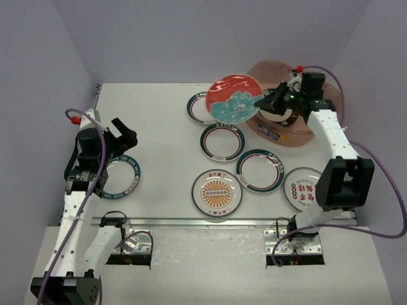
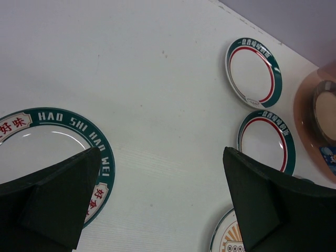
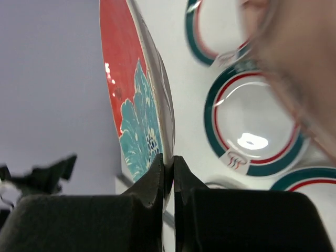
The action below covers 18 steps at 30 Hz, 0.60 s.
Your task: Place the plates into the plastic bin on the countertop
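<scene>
My right gripper (image 1: 262, 100) is shut on the rim of a red-and-teal floral plate (image 1: 231, 98) and holds it tilted in the air at the left edge of the pinkish plastic bin (image 1: 273, 64). In the right wrist view the jaws (image 3: 169, 167) pinch that plate (image 3: 131, 100) edge-on. A dark-rimmed plate (image 1: 278, 115) lies inside the bin. My left gripper (image 1: 124, 136) is open and empty above a teal-rimmed lettered plate (image 1: 127, 181), which also shows in the left wrist view (image 2: 58, 123) under the left finger.
On the white countertop (image 1: 159, 121) lie three teal-and-red rimmed plates (image 1: 222, 142), (image 1: 260, 170), (image 1: 198, 109), an orange sunburst plate (image 1: 217, 192) and a red-lettered plate (image 1: 303, 188). A metal strip (image 1: 191, 222) runs along the near edge. Lavender walls stand around.
</scene>
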Available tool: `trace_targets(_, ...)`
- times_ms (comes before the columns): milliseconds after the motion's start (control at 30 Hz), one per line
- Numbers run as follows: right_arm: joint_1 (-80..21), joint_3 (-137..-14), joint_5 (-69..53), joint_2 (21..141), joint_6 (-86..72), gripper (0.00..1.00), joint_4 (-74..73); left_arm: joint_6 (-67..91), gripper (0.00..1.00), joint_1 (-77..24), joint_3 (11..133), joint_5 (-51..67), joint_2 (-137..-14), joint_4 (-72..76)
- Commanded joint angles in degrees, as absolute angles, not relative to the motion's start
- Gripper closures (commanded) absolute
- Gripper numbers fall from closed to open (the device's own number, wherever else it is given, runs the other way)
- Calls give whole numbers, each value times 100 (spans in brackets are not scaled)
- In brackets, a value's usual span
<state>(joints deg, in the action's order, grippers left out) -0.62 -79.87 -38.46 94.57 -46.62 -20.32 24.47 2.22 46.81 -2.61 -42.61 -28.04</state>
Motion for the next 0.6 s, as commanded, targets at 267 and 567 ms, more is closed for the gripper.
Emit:
trace_targets(267, 1283, -7303, -342, 9021, -7473, 100, 143, 2408, 0, 63, 4648, -166, -4062, -2487)
trace_targets(567, 1106, -8641, -144, 10363, -6843, 100, -425, 2394, 0, -236, 4618, -104, -4031, -2438)
